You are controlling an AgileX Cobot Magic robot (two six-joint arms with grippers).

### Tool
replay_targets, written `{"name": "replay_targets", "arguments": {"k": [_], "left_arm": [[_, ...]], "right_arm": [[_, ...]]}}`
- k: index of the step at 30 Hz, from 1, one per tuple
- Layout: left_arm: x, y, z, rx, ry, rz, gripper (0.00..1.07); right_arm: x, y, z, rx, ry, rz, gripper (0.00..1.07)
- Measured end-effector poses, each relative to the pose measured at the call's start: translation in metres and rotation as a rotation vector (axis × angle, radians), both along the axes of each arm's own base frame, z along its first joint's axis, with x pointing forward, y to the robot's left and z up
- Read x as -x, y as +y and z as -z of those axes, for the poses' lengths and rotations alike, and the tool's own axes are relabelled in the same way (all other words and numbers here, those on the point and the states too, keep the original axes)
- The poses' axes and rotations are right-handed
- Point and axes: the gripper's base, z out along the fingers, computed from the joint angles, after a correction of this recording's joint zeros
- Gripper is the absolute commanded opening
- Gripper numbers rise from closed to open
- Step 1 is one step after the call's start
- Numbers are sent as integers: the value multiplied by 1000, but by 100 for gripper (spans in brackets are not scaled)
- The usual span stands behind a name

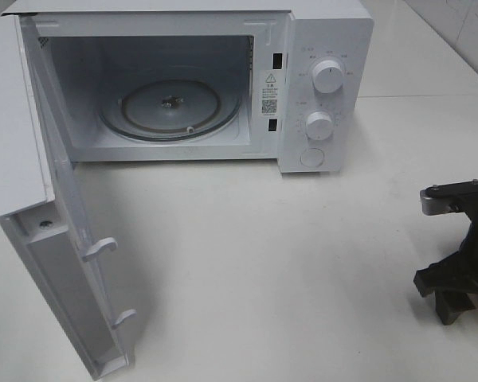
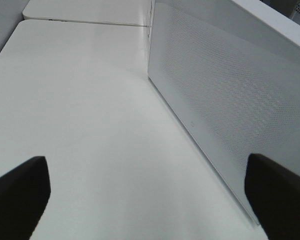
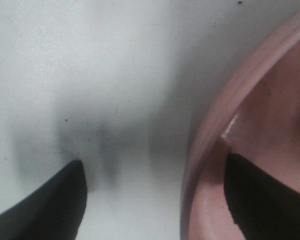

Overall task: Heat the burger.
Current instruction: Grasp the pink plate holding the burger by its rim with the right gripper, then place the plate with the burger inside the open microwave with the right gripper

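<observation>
The burger is out of view in every frame. In the right wrist view my right gripper [image 3: 154,160] straddles the raised rim of a pink plate [image 3: 210,125]. One dark finger [image 3: 260,195] is inside the plate and the other [image 3: 45,205] is over the white table outside it. The jaws stand apart, and a gap shows between the outer finger and the rim. From the high camera this gripper [image 1: 454,298] hangs low at the right edge of the table. My left gripper [image 2: 146,165] is open over bare table, nothing between its fingers.
A white microwave [image 1: 327,48] stands at the back, its cavity lit, with only a glass turntable [image 1: 171,103] inside. Its door [image 1: 32,159] swings wide toward the front left. The door's perforated outer face [image 2: 225,85] runs close beside my left gripper. Two knobs [image 1: 327,77] sit on the right panel.
</observation>
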Motion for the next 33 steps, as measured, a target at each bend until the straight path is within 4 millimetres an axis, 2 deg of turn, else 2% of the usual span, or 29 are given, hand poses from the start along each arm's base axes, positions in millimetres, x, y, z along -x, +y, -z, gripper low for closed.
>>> {"name": "replay_targets", "arguments": {"k": [1,3,6,8,11,12,13,23,33], "left_arm": [[0,0,0,0,0,0,98],[0,0,0,0,0,0,98],[0,0,0,0,0,0,98],[0,0,0,0,0,0,98],[0,0,0,0,0,0,98],[0,0,0,-1,0,-1,98],[0,0,0,-1,0,-1,98],[0,0,0,-1,0,-1,98],[0,0,0,-1,0,-1,98]], "right_arm": [[0,0,0,0,0,0,67],[1,-1,0,11,12,3,51],[1,-1,0,16,12,3,46],[1,-3,0,36,9,2,21],[1,-4,-1,42,9,-4,16],[1,-5,-1,53,9,-9,6],[1,-6,-1,55,8,-9,2],[1,-5,-1,67,8,-6,0],[5,12,-4,201,11,-64,0]]}}
